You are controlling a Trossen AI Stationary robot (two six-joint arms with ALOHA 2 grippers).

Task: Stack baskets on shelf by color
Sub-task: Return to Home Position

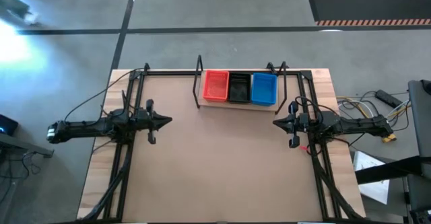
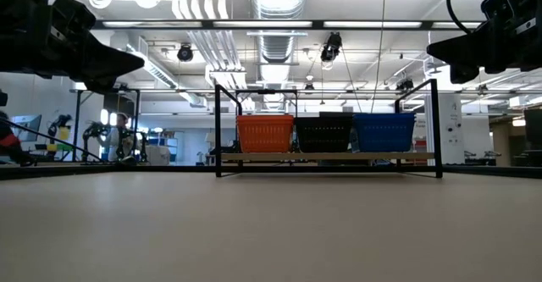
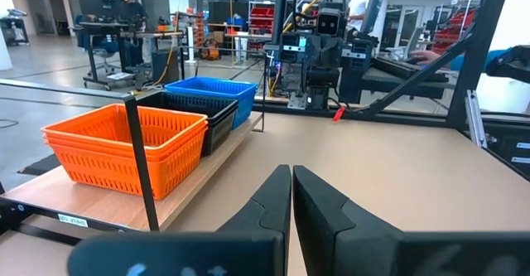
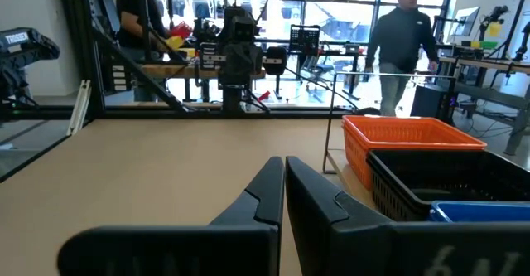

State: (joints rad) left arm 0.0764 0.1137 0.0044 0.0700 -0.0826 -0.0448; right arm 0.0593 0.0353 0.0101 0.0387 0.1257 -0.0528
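Observation:
The orange baskets (image 1: 216,85), black baskets (image 1: 238,87) and blue baskets (image 1: 263,89) sit side by side on the shelf (image 1: 209,101), a light plank with black wire posts at the table's far edge. In the left wrist view the orange stack (image 3: 124,147) shows nested layers, with the black stack (image 3: 195,114) and blue stack (image 3: 211,92) behind it. My left gripper (image 1: 168,121) hovers shut over the table's left side, clear of everything. My right gripper (image 1: 276,123) hovers shut over the right side, near the shelf's near right corner. In the low view the three stacks (image 2: 326,132) rest by their bases on the plank.
Bare brown tabletop (image 1: 222,163) stretches between the two arms and toward the near edge. Black frame rails (image 1: 124,157) run along both sides. Cables lie off the table's right side (image 1: 367,106). People (image 4: 404,27) stand in the room beyond the table.

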